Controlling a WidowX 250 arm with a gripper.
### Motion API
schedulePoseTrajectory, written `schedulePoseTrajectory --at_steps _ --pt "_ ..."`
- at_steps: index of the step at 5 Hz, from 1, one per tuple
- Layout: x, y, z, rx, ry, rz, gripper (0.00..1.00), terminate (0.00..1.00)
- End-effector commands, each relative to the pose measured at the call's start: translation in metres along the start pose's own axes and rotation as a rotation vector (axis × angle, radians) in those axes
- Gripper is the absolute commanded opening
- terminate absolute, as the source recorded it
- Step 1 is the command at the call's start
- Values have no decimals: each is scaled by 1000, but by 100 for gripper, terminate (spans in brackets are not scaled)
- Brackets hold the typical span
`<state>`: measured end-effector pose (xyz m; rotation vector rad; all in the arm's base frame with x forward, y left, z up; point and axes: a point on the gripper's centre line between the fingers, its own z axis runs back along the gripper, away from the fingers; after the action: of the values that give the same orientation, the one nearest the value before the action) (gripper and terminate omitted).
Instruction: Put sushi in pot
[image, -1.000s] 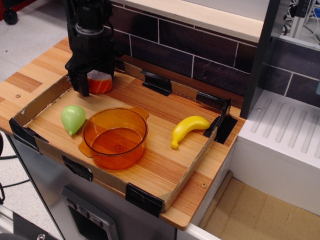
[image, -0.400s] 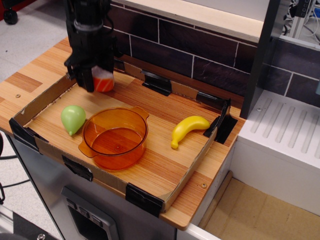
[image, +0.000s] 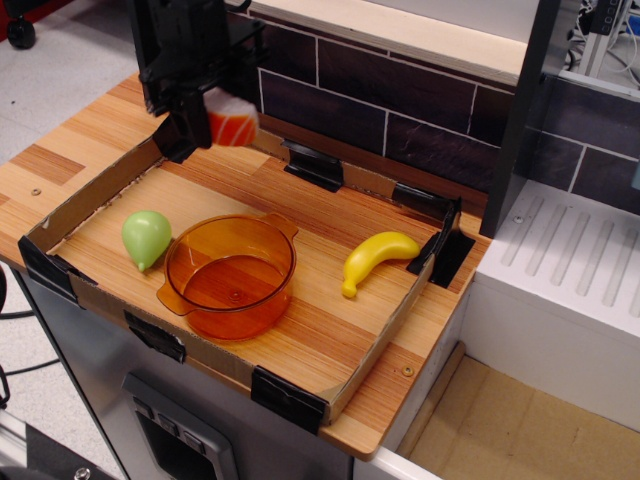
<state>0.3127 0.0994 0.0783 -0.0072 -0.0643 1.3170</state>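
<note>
The main risk now is the sushi (image: 232, 124) slipping loose before it is over the pot (image: 231, 273): it is carried high above the far left corner of the cardboard tray (image: 375, 345), and only its left part sits between the dark fingers while the rest juts out to the right, so a jerk on the way across could twist it free and drop it onto the tray floor or over the wall. A second hazard, by my judgement, is the descent: the pot's rim is thin and the pot looks light, so coming down off centre could tip it or shove it into the green pear (image: 146, 237) just to its left. The gripper (image: 205, 125) is closed down to the width of the block, pinching the sushi, orange-red face toward the camera and a white strip along the top. The pot stands empty near the tray's front edge, the banana (image: 377, 257) well to its right.
</note>
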Motion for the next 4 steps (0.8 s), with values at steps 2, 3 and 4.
schedulePoseTrajectory --at_steps 2,3,4 --pt "-42 45 12 22 -21 -189 0 0" --pt "-56 55 2 46 -34 -248 0 0" --pt "-66 59 -10 84 -42 -296 0 0"
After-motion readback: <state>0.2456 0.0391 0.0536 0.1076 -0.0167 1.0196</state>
